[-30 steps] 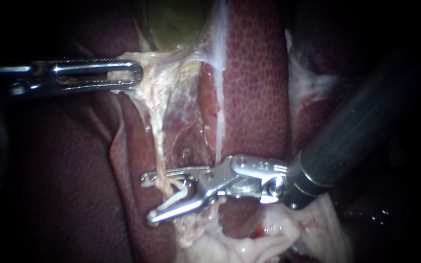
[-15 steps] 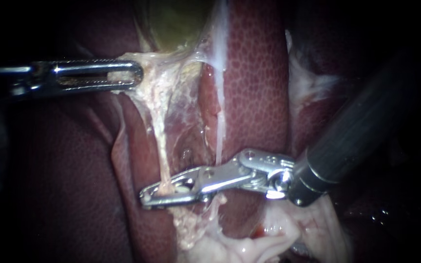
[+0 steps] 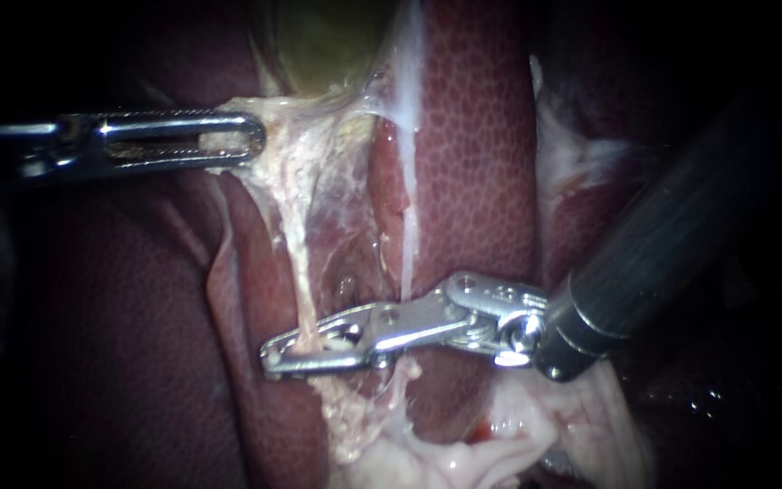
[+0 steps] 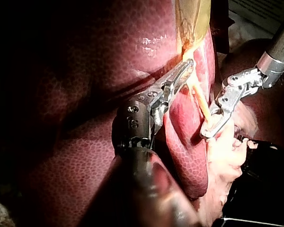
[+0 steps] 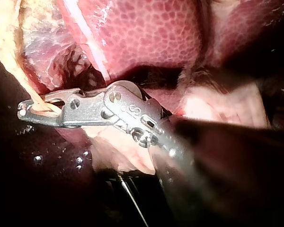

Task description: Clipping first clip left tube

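Note:
The left tube (image 3: 296, 263) is a thin pale strand that runs down from the gallbladder (image 3: 323, 36). My right instrument (image 3: 273, 358) comes in from the right, and its jaws lie together across the tube's lower part, gripping it from both sides. In the right wrist view the same jaws (image 5: 22, 111) hold the tube (image 5: 16, 71). My left instrument (image 3: 255, 142) is shut on pale tissue at the gallbladder's lower end and holds it taut. The left wrist view shows these jaws (image 4: 189, 64) on that tissue, with the right instrument (image 4: 204, 135) beyond them.
A second white strand, the right tube (image 3: 406, 226), runs down just right of the clamped one, close to the right instrument's hinge. Dark red liver (image 3: 477, 163) lies on both sides. Pale fatty tissue (image 3: 463, 453) sits below the right instrument.
One second ago my right instrument's jaws stood open around the left tube. They have since closed on it and stay closed. The left instrument has not moved.

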### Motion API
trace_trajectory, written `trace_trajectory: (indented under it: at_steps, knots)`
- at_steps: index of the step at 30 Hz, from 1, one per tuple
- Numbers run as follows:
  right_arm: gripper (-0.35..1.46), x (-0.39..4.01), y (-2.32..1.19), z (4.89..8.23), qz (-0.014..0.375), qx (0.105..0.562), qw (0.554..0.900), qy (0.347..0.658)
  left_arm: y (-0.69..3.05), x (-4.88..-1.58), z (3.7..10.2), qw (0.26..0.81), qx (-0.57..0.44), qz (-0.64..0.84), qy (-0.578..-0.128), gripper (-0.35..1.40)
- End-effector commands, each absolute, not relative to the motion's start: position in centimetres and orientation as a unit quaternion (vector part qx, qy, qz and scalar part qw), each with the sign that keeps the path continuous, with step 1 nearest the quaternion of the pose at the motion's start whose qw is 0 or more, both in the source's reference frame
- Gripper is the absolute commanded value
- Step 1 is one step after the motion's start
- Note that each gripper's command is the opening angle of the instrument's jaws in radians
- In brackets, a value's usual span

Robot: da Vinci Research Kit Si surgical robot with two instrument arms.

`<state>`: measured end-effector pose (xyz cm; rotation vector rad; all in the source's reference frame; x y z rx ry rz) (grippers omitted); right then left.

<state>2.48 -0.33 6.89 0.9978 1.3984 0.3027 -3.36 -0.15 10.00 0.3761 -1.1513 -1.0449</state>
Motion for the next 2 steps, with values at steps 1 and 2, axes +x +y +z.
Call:
trace_trajectory:
  at_steps: [1,2]
  knots:
    - [-0.35,2.48,-0.33,6.90,0.133,0.438,0.643,0.614,-0.15,-3.36,10.00,0.697,0.169,-0.469,-0.516,-0.35]
    - [-0.35,2.48,-0.33,6.91,0.133,0.438,0.643,0.614,-0.15,-3.36,10.00,0.697,0.169,-0.469,-0.516,-0.35]
